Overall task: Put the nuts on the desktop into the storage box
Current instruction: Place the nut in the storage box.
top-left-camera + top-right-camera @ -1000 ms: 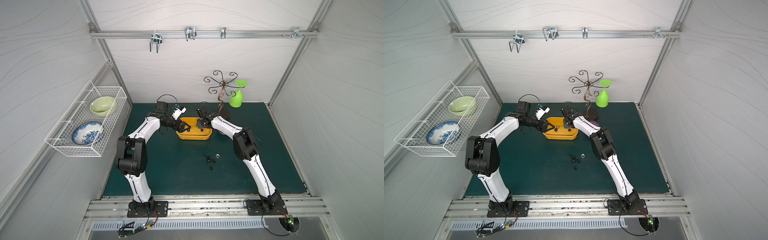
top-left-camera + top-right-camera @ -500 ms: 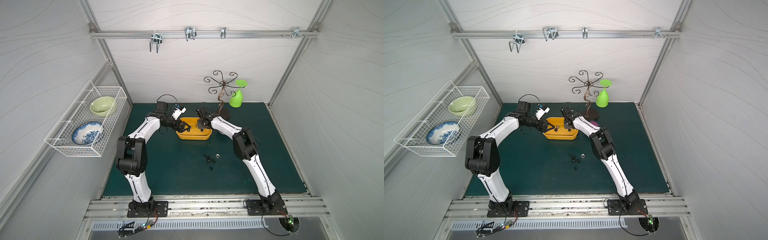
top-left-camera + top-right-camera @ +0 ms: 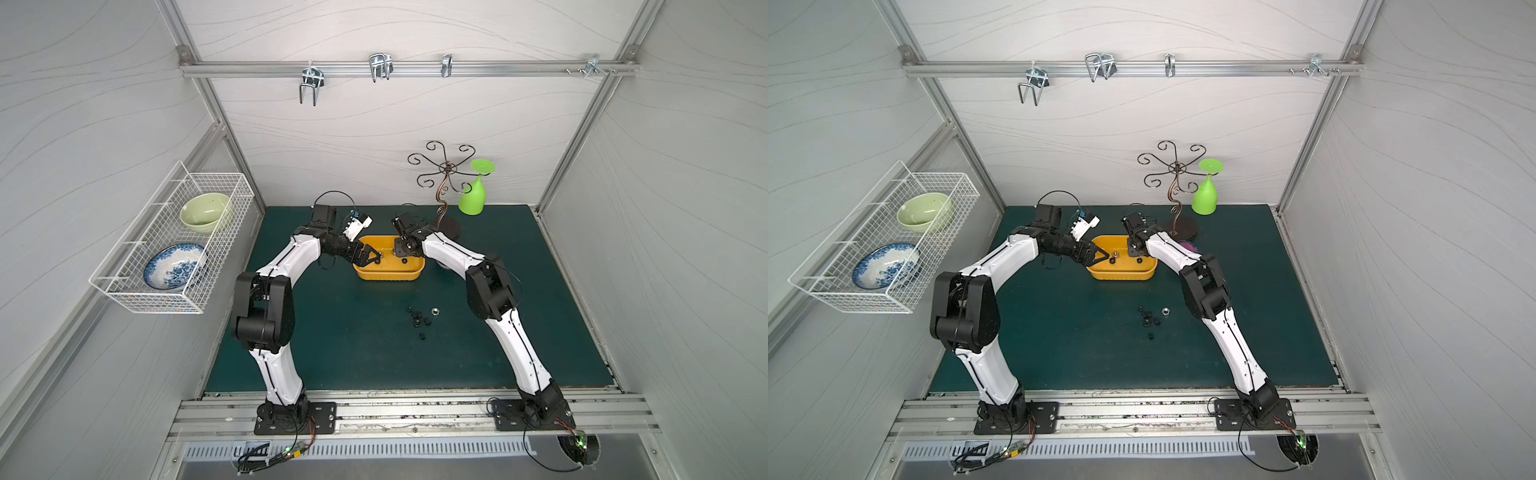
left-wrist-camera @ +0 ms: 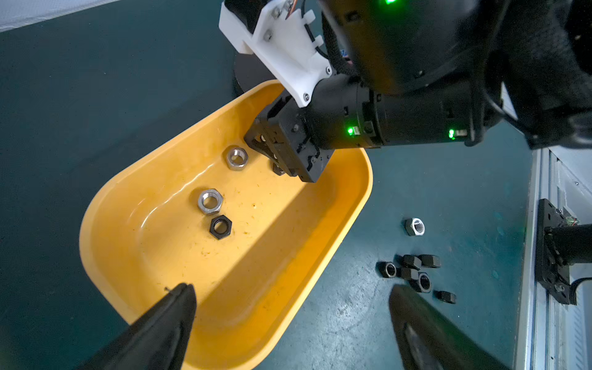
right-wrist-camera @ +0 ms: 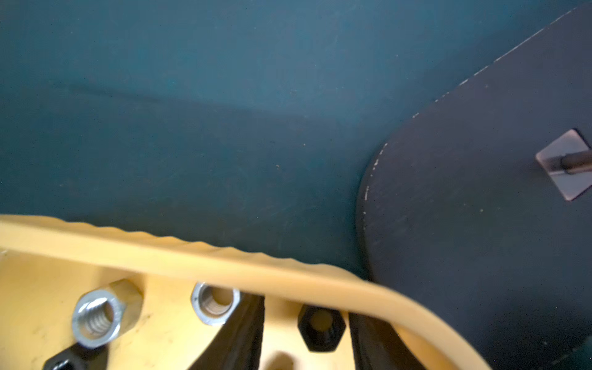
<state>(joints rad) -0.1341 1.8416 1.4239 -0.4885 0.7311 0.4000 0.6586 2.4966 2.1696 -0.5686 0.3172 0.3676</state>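
Dark teal desktop (image 3: 332, 353) inside a white-panelled cell. The box (image 3: 388, 275) lies flat, open side up; its long axis runs crosswise in both top views, from the left arm's side to the right arm's. On the box floor, two silver nuts (image 4: 209, 201) lie flat with their bores upward, and a third, black one lies just beside the nearer of them.

Loose nuts (image 4: 410, 272), mostly black, sit clustered on the desktop in front of the box, well apart from it.

The left gripper (image 4: 291, 290) hovers at the box's left end, spread wide and empty. One finger is over the box floor, the other outside the wall facing the loose nuts.

The right gripper (image 5: 307, 312) reaches into the box's right end, fingers partly apart. A black nut (image 5: 321, 326) rests on the floor between them, with clear space on one side.

Compared with one second earlier, arms, box and loose nuts keep their places in the top views.
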